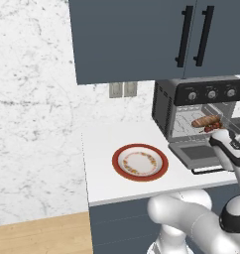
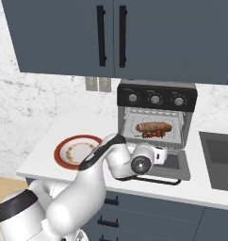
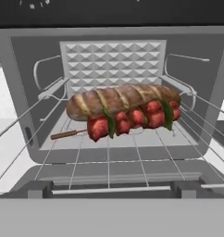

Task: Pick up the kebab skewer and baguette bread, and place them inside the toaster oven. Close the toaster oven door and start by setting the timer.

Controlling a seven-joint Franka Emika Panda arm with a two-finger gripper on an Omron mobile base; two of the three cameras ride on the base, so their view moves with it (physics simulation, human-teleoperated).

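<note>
On the wire rack [image 3: 109, 157], baguette bread [image 3: 118, 99] touches kebab skewer [image 3: 132, 119]; toaster oven door [image 2: 175, 167] down, jaws wide, empty.

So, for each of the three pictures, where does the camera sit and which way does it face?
Left base view: behind the arm's left, looking forward and down at the red-rimmed round plate; white arm at lower right.
Right base view: behind its right, facing the boxy black toaster oven; arm at lower left.
Hand view: faces into the oven at the golden-brown baguette bread and red-chunked kebab skewer.
Both base views share oven and plate.
</note>
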